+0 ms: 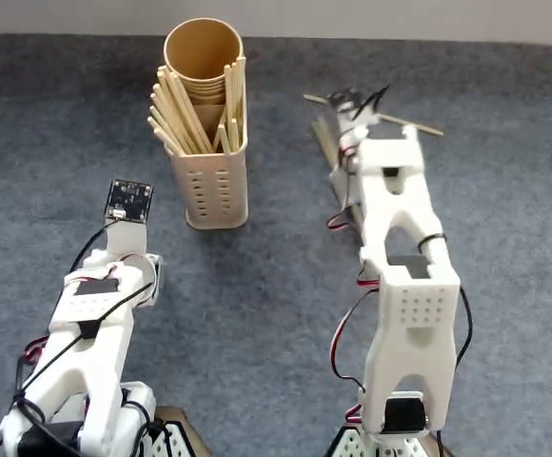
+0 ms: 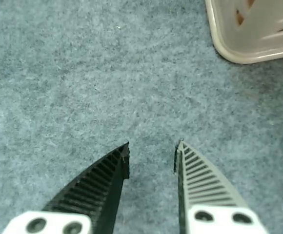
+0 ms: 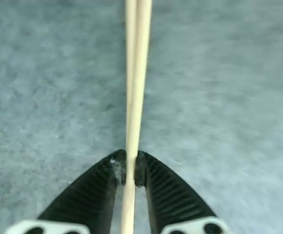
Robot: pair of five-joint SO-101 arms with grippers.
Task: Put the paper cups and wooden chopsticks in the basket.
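basket (image 1: pixel 209 195) already holds stacked paper cups (image 1: pixel 203 48) and a bunch of chopsticks (image 1: pixel 176 114), so the task looks mostly done. one chopstick pair (image 3: pixel 136 73) and another loose chopstick remain outside, the pair pinched in the right gripper (image 3: pixel 130 168), jaws closed on it, well to the right of the basket. it needs carrying over and dropping in. left gripper (image 2: pixel 152 153) is parted a little, empty, over the carpet (image 2: pixel 58 73) near a basket corner.

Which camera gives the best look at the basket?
The high view: the basket stands whole there, upright, with paper cups and chopsticks inside. The left wrist view catches just one corner of it.
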